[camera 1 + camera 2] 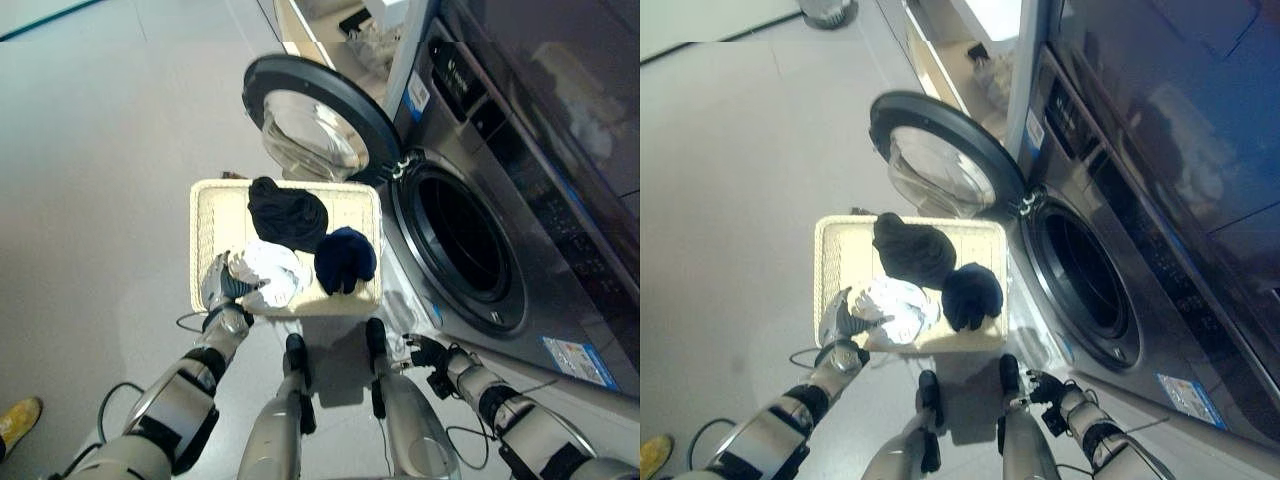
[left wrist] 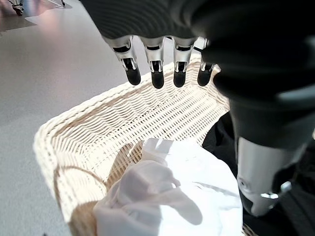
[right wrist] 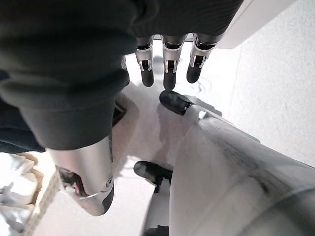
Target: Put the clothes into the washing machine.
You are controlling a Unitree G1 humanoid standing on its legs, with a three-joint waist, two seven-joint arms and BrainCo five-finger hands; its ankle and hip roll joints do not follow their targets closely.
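A cream wicker basket point(image 1: 205, 240) stands on the floor in front of the washing machine point(image 1: 520, 200). In it lie a black garment point(image 1: 288, 215) at the back, a navy garment point(image 1: 345, 260) at the right and a white garment point(image 1: 270, 272) at the near left. My left hand point(image 1: 220, 283) hovers over the basket's near left corner beside the white garment point(image 2: 172, 196); its fingers point(image 2: 157, 73) are straight and hold nothing. My right hand point(image 1: 425, 355) hangs low by the machine's base, its fingers point(image 3: 167, 69) relaxed and empty. The round door point(image 1: 315, 125) is swung wide open, and the drum point(image 1: 465, 235) is dark.
The open door stands just behind the basket's far edge. A pale open cabinet point(image 1: 340, 25) lies beyond it. A person's yellow shoe point(image 1: 18, 420) is at the lower left. Grey floor point(image 1: 100, 150) stretches away to the left.
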